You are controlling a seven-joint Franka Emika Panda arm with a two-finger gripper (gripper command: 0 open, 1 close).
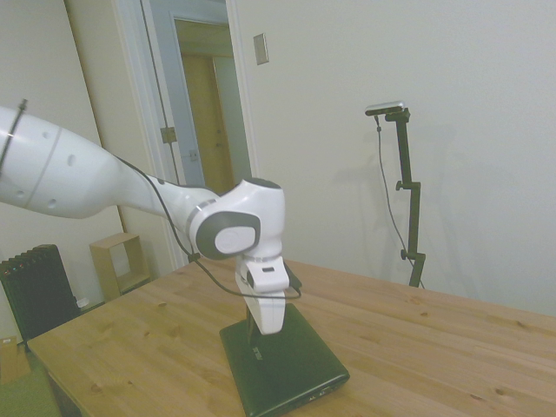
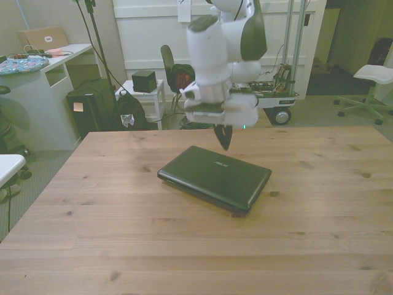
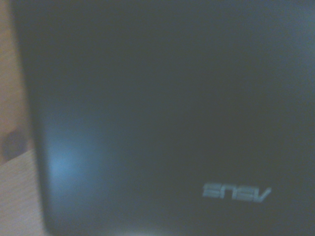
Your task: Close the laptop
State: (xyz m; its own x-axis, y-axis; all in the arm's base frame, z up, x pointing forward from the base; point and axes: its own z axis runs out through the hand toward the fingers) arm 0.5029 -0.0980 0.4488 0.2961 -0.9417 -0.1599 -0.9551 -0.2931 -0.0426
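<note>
From my remote station I record the small black netbook laptop with a logo-marked lid (image 2: 215, 177) lying fully closed and flat on the pale knotty wooden tabletop (image 2: 110, 239), set at an angle near the tabletop's middle. The white arm's jaws (image 2: 223, 136) hang above the lid's rear edge, apart from it, pressed together with nothing between them. In the wrist view the dark lid (image 3: 162, 108) fills nearly everything, its silver logo legible though blurred.

Wooden table (image 2: 123, 233), white desk (image 2: 58, 58).
</note>
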